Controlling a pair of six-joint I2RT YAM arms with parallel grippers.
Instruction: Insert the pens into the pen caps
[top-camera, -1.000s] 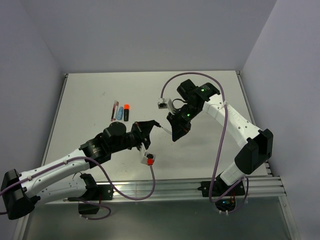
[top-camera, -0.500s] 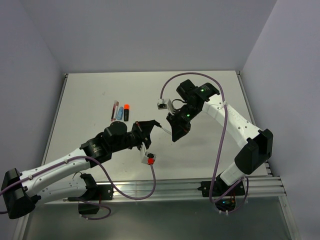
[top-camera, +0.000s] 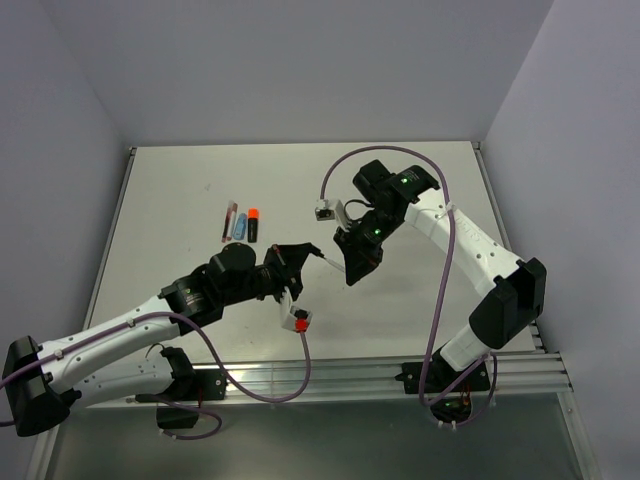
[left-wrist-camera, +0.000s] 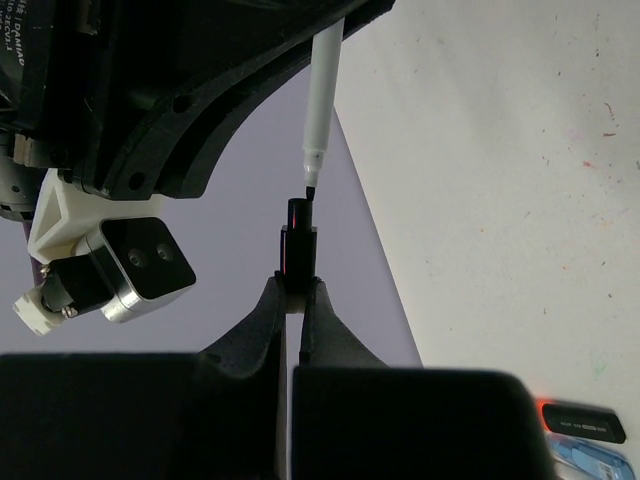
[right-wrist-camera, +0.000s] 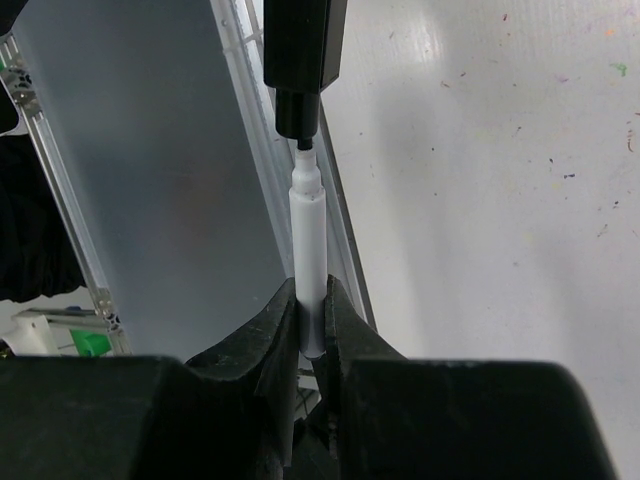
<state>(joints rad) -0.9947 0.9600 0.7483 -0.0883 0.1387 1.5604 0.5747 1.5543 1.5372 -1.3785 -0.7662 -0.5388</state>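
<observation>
My left gripper (top-camera: 298, 260) is shut on a small black pen cap (left-wrist-camera: 298, 250) and holds it above the table. My right gripper (top-camera: 345, 264) is shut on the slim white pen (right-wrist-camera: 307, 250), which also shows in the top view (top-camera: 322, 258). The two grippers face each other. The pen's dark tip sits right at the open mouth of the cap (right-wrist-camera: 298, 112), in line with it. In the left wrist view the white pen (left-wrist-camera: 322, 100) comes down from above onto the cap. The left fingers (left-wrist-camera: 268, 310) pinch the cap's base.
A slim red pen (top-camera: 229, 221), a light-blue marker (top-camera: 240, 225) and a stubby black marker with an orange end (top-camera: 252, 223) lie together at the table's left middle. The black marker (left-wrist-camera: 585, 423) also shows low right in the left wrist view. A purple cable with a red tag (top-camera: 299, 318) hangs below the left gripper.
The left gripper with the cap has crept slightly towards the pen tip. The right arm has barely moved.
</observation>
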